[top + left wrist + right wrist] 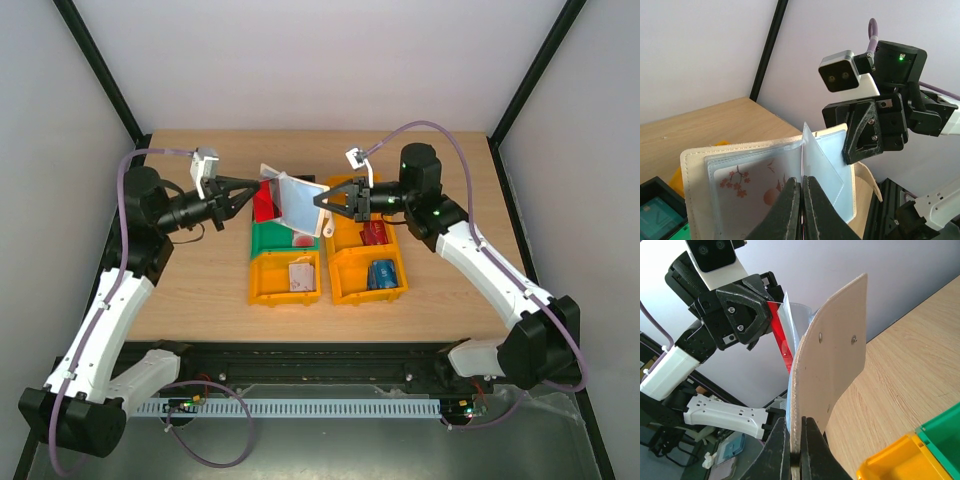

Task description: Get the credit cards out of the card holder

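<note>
The fingers of the left gripper [243, 192] are being pressed together on the edge of a clear pocket [816, 165] of the holder [298, 205]. A red card [265, 202] is showing at that same edge, but it cannot be told whether the card itself is being pinched.

The holder is being held open in the air between the two grippers, above the bins at the middle of the table. A floral card [740, 180] is being shown behind its front window.

The tan cover [832, 350] is being clamped between the closed fingers of the right gripper [322, 200].

The task is being judged as partly done. A white-pink card [300, 276] is lying in the left orange bin [262, 288]. A dark red card [375, 232] and a blue card [383, 274] are lying in the right orange bin [340, 288]. A teal card [655, 212] is lying in the black bin [650, 187].

At least the red card and the floral card are being left for removal. Any further cards inside are being hidden by the pockets.
</note>
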